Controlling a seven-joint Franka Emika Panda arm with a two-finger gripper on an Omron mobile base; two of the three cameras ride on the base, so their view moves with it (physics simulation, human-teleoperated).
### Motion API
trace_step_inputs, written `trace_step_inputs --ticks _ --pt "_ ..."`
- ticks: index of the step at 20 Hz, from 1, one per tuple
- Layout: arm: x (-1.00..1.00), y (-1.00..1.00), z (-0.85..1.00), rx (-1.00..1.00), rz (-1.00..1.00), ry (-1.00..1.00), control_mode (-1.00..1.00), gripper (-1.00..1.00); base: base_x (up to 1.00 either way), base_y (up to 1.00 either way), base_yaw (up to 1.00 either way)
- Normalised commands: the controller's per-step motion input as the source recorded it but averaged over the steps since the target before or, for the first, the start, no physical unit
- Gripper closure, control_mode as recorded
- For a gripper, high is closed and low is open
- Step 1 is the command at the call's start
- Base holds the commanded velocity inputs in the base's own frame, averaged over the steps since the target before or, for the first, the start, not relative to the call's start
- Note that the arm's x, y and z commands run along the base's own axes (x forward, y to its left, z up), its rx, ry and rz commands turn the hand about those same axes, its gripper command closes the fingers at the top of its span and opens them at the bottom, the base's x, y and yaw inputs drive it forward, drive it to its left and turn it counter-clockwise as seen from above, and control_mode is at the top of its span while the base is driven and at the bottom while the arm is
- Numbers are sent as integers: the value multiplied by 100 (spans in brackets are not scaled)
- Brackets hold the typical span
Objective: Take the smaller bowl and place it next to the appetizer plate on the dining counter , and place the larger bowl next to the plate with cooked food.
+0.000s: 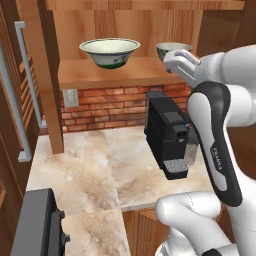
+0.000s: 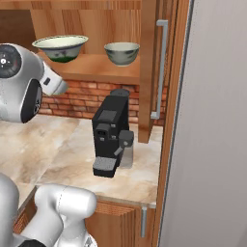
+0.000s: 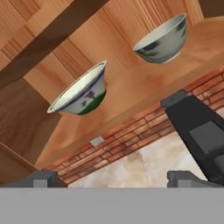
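The larger bowl (image 1: 110,51) (image 2: 60,47) (image 3: 81,92), wide and cream with a green base, stands on the left of an open wooden cabinet shelf (image 1: 125,75). To its right on the same shelf sits the smaller bowl (image 2: 122,52) (image 3: 162,39), which my arm partly covers in the left base view (image 1: 167,48). In the hand view my gripper (image 3: 113,180) is open, its fingertips (image 3: 41,178) wide apart with nothing between them. It hangs in front of the shelf, looking slightly down at both bowls. The appetizer plate, the plate with cooked food and the dining counter are out of view.
A black coffee machine (image 1: 167,135) (image 2: 110,135) stands on the marble kitchen counter (image 1: 80,170) under the shelf, against a brick backsplash (image 1: 110,107). Open cabinet doors with long handles (image 1: 22,90) (image 2: 161,67) flank the shelf. A dark appliance (image 1: 37,225) sits at the counter's near left.
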Motion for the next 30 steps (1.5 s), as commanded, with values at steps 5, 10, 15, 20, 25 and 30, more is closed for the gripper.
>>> trace_step_inputs --ticks 5,10,15,20,25,30 --pt "0 16 27 0 -2 1 -100 -100 0 0 0" --pt "28 1 6 0 -1 6 -100 -100 0 0 0" --pt "55 5 0 0 0 9 -100 -100 0 0 0" --pt "66 22 0 0 0 8 -100 -100 0 0 0" --pt "56 20 0 0 0 7 -100 -100 0 0 0" --pt "46 5 0 0 0 4 -100 -100 0 0 0"
